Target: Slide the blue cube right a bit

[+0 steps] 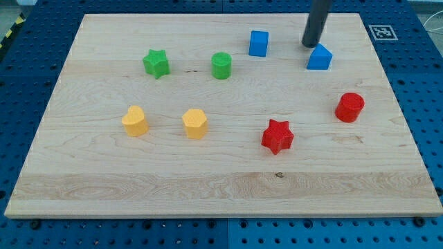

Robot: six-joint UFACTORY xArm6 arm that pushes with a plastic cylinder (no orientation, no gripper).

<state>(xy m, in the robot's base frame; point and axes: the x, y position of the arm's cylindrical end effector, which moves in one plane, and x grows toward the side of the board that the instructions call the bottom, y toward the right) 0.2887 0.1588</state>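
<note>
Camera view: on the pale wooden bench (208, 173), the small blue cube (258, 43) sits near the view's top, right of the green cylinder (221, 66). My tip (309, 45) rests between it and a blue wedge-like block (319, 58), nearly touching the latter. There are no fingers.

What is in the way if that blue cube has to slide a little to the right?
Nothing touches the blue cube on its right side; bare board lies there. Further along that way stands my tip, just left of and above the other blue block, so a short slide looks clear, a long one likely would not.
</note>
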